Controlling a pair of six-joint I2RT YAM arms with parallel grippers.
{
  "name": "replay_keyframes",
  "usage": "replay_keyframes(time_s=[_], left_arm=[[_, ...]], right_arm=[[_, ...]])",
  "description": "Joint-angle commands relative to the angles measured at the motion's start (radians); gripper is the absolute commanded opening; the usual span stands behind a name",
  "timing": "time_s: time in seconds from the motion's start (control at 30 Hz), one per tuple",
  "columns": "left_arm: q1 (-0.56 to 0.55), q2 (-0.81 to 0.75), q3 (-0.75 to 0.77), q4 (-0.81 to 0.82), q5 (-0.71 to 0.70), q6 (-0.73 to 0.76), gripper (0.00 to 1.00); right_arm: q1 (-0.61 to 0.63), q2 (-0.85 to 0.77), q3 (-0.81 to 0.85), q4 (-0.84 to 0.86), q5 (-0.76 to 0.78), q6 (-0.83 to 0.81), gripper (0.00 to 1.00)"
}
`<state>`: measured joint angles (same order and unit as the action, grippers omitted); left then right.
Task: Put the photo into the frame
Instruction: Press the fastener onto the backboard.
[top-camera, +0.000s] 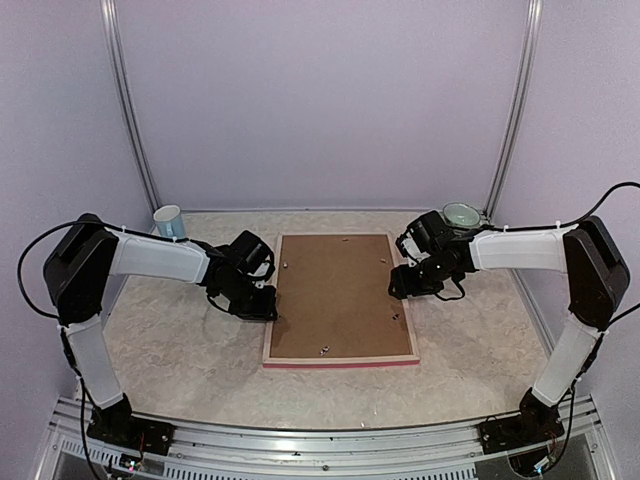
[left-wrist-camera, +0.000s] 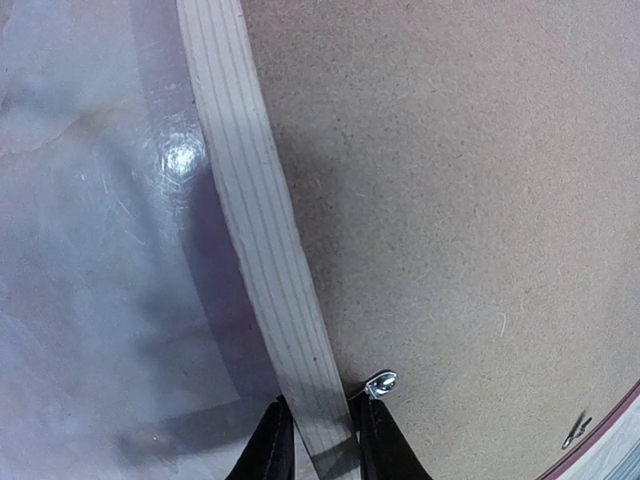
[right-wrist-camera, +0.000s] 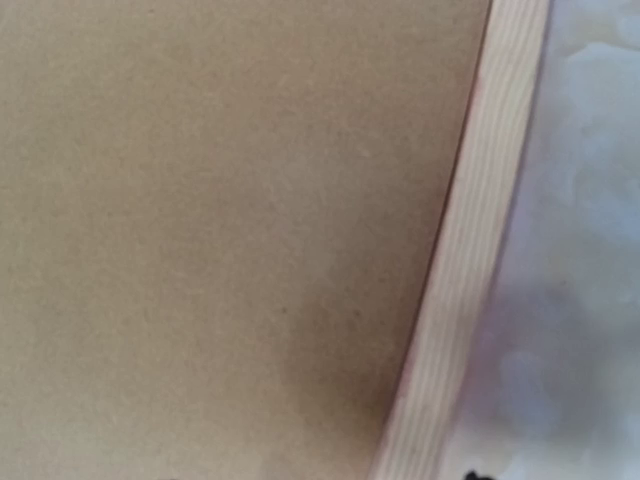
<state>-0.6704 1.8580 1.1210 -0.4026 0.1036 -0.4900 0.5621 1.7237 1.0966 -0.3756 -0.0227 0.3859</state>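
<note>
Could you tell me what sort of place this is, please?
Probably a lab robot test cell: pale enclosing walls, an aluminium rail along the near edge, and a marbled table holding a frame.

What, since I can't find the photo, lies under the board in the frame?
Only the board shows, filling the frame, which lies back side up. Anything beneath it, the photo included, is covered.

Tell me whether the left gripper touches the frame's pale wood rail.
Touching. Left wrist view: the left gripper straddles the thin pale wood rail of the frame, both black fingers flush against it.
</note>
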Motion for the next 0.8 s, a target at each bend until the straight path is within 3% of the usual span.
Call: replay_keyframes(time_s=[0.0,0.3,0.57,0.77], left_arm=[[0.006,0.015,-0.018,-0.01,-0.03,0.005,0.21],[0.013,0.0,-0.021,-0.012,-0.04,0.001,0.2],[0.033,-0.053,-0.018,-0.031,-0.052,0.001,0.37],[0.048,-0.095,-0.006,-0.049,-0.063,0.002,0.41]], right_arm=[[0.009,-0.012,-0.004,0.009,-0.006,0.003,0.61],[0.009,-0.012,-0.008,0.011,-0.008,0.004,0.61],[0.009,-0.012,-0.009,0.013,-0.006,0.006,0.61],[0.009,-0.01,-0.007,0.015,-0.011,0.008,0.62]])
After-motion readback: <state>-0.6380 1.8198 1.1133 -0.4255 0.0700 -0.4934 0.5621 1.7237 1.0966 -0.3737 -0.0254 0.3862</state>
